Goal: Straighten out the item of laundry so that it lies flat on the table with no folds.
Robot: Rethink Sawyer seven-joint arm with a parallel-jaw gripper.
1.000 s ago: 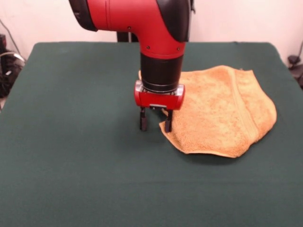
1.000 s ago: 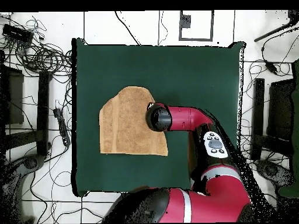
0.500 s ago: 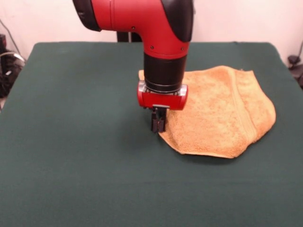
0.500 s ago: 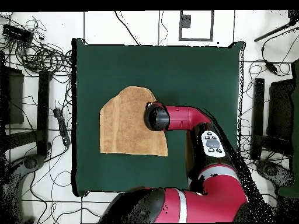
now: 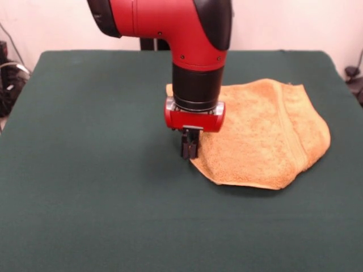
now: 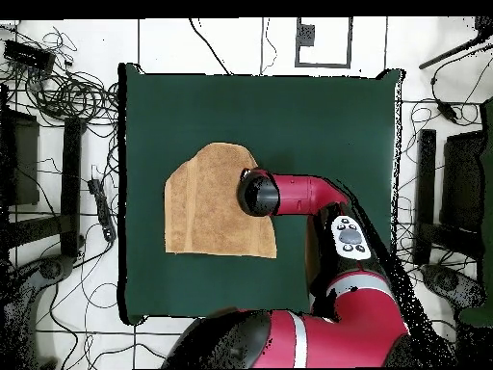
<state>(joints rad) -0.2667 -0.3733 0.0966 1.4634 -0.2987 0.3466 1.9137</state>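
The mustard terry towel [image 5: 261,133] lies on the dark green table [image 5: 85,170], right of centre in the front view, with a fold along its right part and a woven band there. My gripper [image 5: 189,149] stands upright at the towel's near left edge, low at the table, with its fingers shut on that edge. In the overhead view the towel [image 6: 207,202] lies left of centre on the table [image 6: 318,116]. The arm's wrist [image 6: 258,193] covers the towel's right edge and hides the gripper.
The red arm [image 6: 308,198] reaches over the table from the robot's side. Cables [image 6: 67,92] and stands lie on the floor around the table. The table's far edge meets a white wall [image 5: 283,22].
One second ago the fingers stood open astride the towel's edge. They have since closed on it and the gripper shifted slightly toward the towel. Nothing has moved in the last half second.
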